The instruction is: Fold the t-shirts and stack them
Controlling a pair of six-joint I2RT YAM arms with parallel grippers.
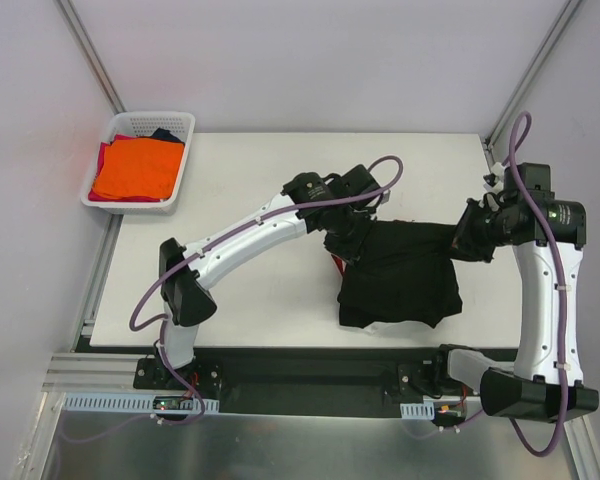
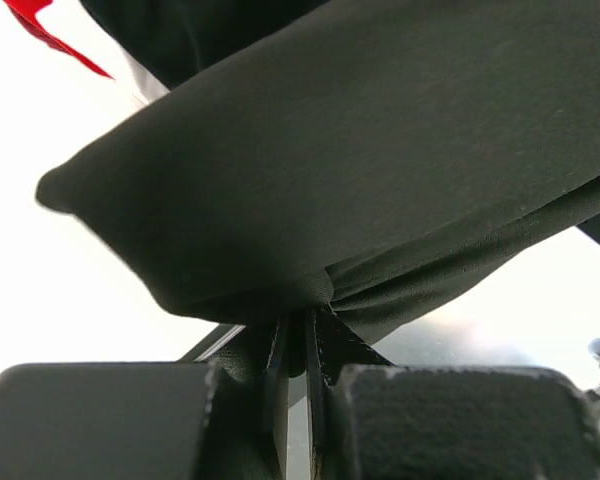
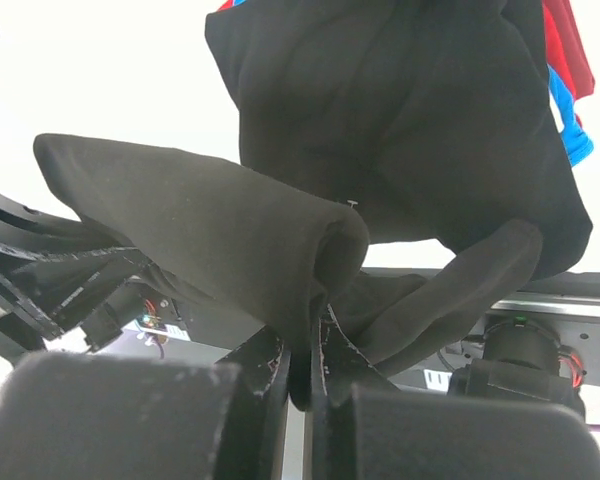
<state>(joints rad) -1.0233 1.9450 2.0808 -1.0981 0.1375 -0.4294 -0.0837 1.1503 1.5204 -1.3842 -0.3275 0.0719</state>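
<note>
A black t-shirt (image 1: 400, 272) hangs stretched between both arms above the middle-right of the table, its lower part draping onto the table surface. My left gripper (image 1: 342, 240) is shut on the shirt's left upper edge, and the black cloth (image 2: 380, 170) bunches between its fingers (image 2: 278, 350). At the right upper corner my right gripper (image 1: 460, 240) is shut on a folded fold of the same black shirt (image 3: 280, 250). A bit of red cloth (image 1: 336, 264) peeks out under the shirt's left side. More t-shirts, orange (image 1: 138, 168) on top, lie in the basket.
A white lattice basket (image 1: 176, 122) stands at the table's far left corner, holding orange, red and dark cloth. The white table (image 1: 250, 290) ends at a black rail (image 1: 310, 365) along the near edge. Red and blue cloth (image 3: 570, 90) shows behind the black shirt in the right wrist view.
</note>
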